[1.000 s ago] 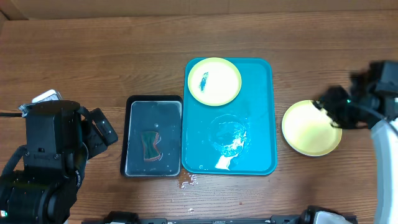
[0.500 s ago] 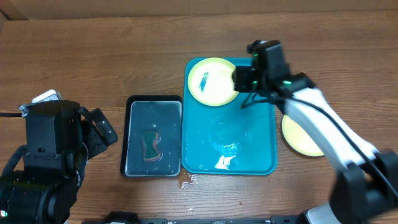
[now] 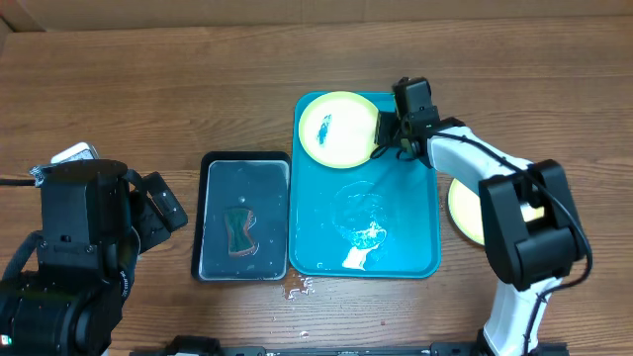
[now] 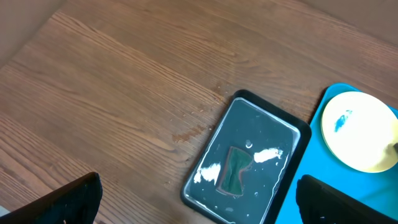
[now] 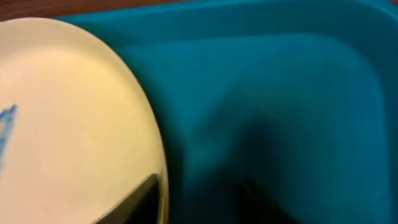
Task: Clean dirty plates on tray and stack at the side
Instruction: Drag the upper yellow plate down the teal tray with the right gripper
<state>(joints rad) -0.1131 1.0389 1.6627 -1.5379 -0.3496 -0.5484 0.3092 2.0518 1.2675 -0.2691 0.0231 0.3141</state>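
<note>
**Helper:** What has changed?

**Me:** A second ago my right claw [image 3: 383, 130] was out by the clean plate [image 3: 461, 203] on the counter [image 3: 198, 79]. It has since crossed the tray [image 3: 415, 232] and dropped to the right rim of the dirty plate [image 3: 339, 129] in the far left corner.

**Helper:** Have you got hold of it?

**Me:** I cannot tell. My wrist view shows a dark finger low against the plate's edge, but not whether the jaws have closed on the rim. My left claw [image 4: 199, 202] hangs wide open and empty near the basin [image 3: 207, 218].

**Helper:** How far along are we?

**Me:** I'd say partway. One pale yellow plate lies at the side, on bare wood right beside the tray, and I see no mark on the part showing. The one I'm reaching for carries a blue-green smear [image 3: 323, 129]. A faint round outline [image 3: 364, 203] in the tray's middle could be a third plate or just water.

**Helper:** What are the surfaces like?

**Me:** The plates are shallow, round and glossy. The tray is smooth turquoise plastic with a raised rim and rounded corners, and its floor is wet. The black basin holds water and a green sponge [image 3: 238, 229].
</note>
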